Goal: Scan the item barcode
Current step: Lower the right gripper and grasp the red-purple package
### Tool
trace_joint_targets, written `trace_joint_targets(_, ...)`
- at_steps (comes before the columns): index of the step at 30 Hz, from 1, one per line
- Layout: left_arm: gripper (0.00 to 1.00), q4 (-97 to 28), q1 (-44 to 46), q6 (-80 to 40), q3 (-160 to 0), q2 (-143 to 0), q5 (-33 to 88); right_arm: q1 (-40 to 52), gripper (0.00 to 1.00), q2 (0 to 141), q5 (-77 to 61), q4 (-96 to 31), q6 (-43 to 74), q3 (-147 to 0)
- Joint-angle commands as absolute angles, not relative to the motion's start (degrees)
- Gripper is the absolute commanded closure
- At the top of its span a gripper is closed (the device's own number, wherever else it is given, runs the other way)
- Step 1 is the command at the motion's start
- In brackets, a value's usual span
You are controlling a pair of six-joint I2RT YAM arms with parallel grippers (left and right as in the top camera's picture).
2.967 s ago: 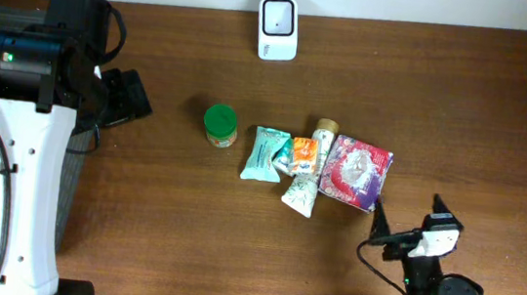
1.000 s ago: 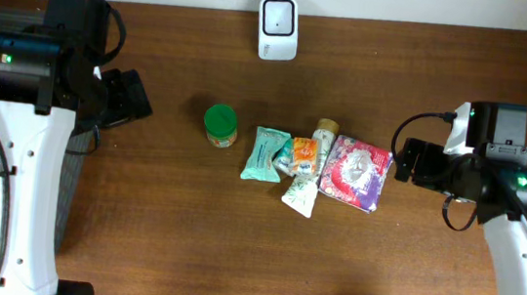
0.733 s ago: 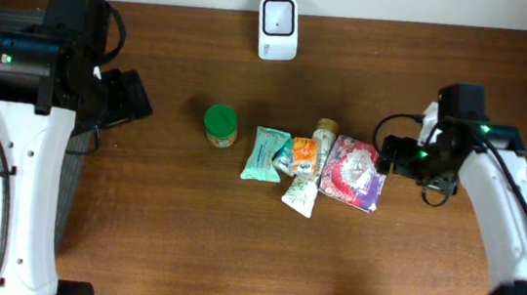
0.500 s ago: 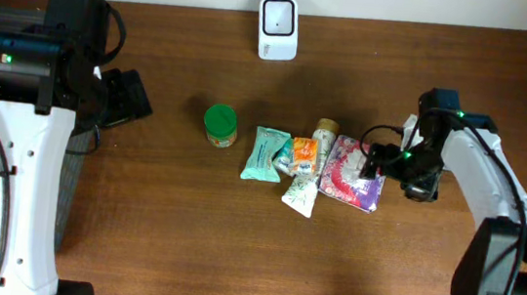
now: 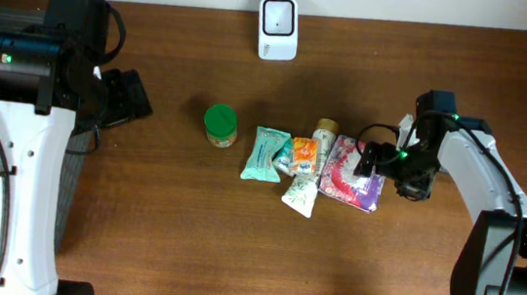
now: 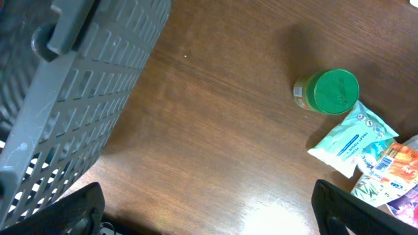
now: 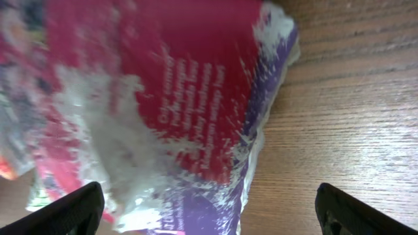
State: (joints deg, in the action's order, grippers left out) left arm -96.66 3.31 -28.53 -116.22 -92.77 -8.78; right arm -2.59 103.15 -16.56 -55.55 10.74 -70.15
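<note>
The left jaws stand wide with nothing between them, hanging over bare tabletop (image 6: 196,143). A grey slatted basket (image 6: 65,85) lies off to their outer side. Ahead of them, toward the middle of the tabletop, a green-lidded jar (image 6: 330,91) stands upright, apart from the other goods. Just past it lies a teal packet (image 5: 265,154), touching an orange sachet (image 5: 303,155). A gold-capped white tube is crowded in with them. The white scanner (image 5: 279,15) sits at the far edge of the tabletop, well apart from both pairs of jaws.

The right jaws are also spread wide, low over the red and purple packet (image 7: 176,98), which lies flat on the tabletop against the cluster. The wrist view shows the packet filling the left and middle of the space ahead of the two fingertips. Whether they touch it cannot be told.
</note>
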Motion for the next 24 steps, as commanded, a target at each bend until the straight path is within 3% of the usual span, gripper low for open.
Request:
trace_joint_targets(1,0.01,-96.73,3.09,-29.26,-116.84,-91.85,-8.78,-2.66,0.01,103.68,-16.12,-54.35,11.07,-67.05)
trace_joint_targets(12,0.01,-96.73,3.09,-29.26,-116.84,-91.85,-8.78,-2.66,0.01,103.68,-17.82,-52.21,11.03,-65.98)
trace_joint_targets(17,0.01,-96.71,3.09,-29.26,-116.84,-91.85,-8.78,-2.66,0.00,103.68,-18.81,-45.23,11.29,-59.99)
trace_joint_targets(18,0.01,-96.71,3.09,-29.26,-116.84,-91.85,-8.78,-2.66,0.09,103.68,-19.62,-44.66,11.29,-59.29)
trace_joint_targets(22,0.01,-96.73,3.09,-29.26,-116.84,-91.85,-8.78,-2.66,0.67,103.63,-25.15,-44.86,11.25,-59.77)
trace_joint_targets(23,0.01,-96.71,3.09,-29.26,-116.84,-91.85,-8.78,-2.66,0.90,103.55,-25.02,-46.26,11.25,-61.23)
trace_joint_targets(24,0.01,-96.73,3.09,-29.26,-116.84,-91.85,-8.78,-2.66,0.96,103.46,-24.84,-47.86,11.25,-62.92)
